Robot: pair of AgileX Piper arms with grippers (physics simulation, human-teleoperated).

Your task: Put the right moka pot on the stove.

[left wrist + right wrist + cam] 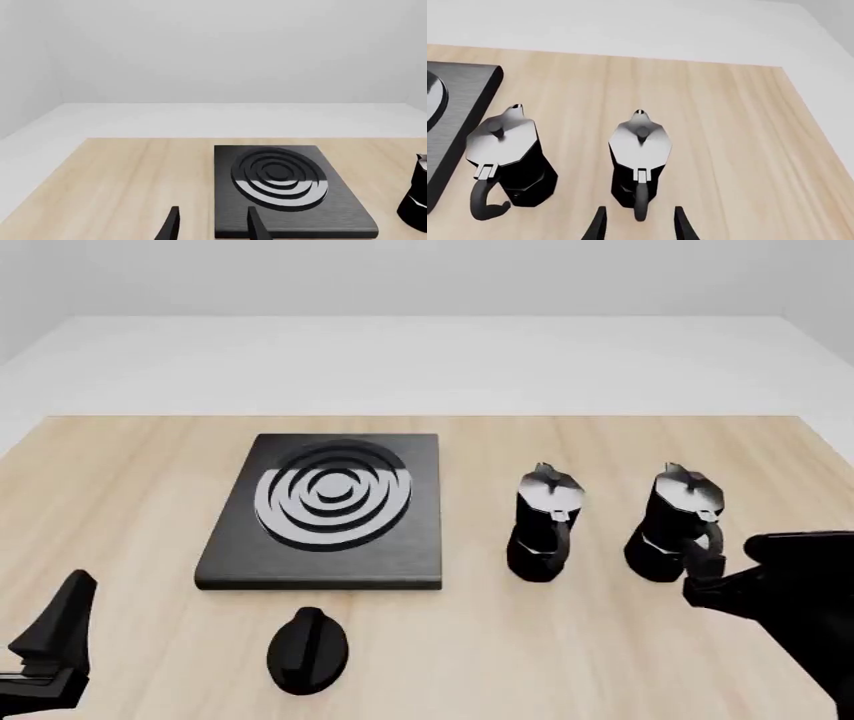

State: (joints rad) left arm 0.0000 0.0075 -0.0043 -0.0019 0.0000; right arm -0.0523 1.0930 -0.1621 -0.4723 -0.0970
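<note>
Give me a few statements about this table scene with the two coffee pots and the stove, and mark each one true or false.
1. Both coffee pots stand on the table, to the right of the stove in the front view. True: the right pot and the left pot are both off the slab.
2. The right gripper has already lifted the right pot. False: its fingers are open, just short of the pot's handle.
3. A black knob lies on the table in front of the stove. True.
4. The left gripper holds the left pot. False: it is open and empty.
5. Something sits on the stove's burner rings. False: the rings are bare.
</note>
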